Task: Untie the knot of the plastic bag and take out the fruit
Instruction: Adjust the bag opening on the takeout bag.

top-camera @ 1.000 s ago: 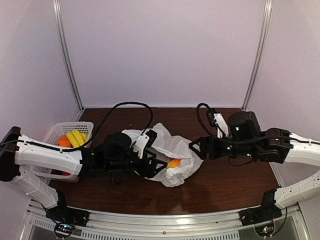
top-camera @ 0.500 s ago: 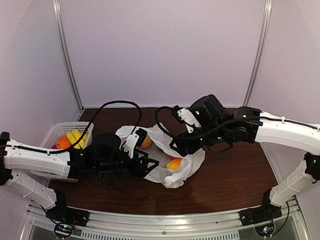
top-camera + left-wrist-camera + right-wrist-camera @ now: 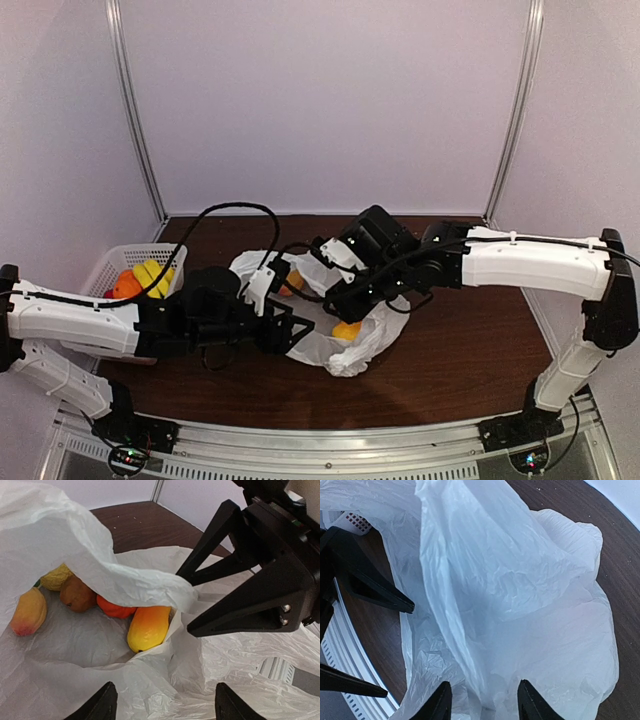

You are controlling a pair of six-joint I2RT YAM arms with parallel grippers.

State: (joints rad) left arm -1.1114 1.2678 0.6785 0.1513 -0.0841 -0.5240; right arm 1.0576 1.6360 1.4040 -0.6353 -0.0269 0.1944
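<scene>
Your left gripper (image 3: 167, 687): fingers spread wide, film of the plastic bag (image 3: 65, 535) lying between the tips and not pinched. The bag's mouth stands open just ahead of those tips. Inside, under the raised flap, the mango (image 3: 149, 627) lies nearest the gripper. Beyond it and off to its left are the ribbed orange fruit (image 3: 116, 609), kiwi (image 3: 77, 594), lemon (image 3: 56, 577) and peach (image 3: 29, 612). Your right gripper (image 3: 185, 601) points in from the opposite side, jaws apart with the flap's edge between the tips. You cannot tell whether they touch the film.
</scene>
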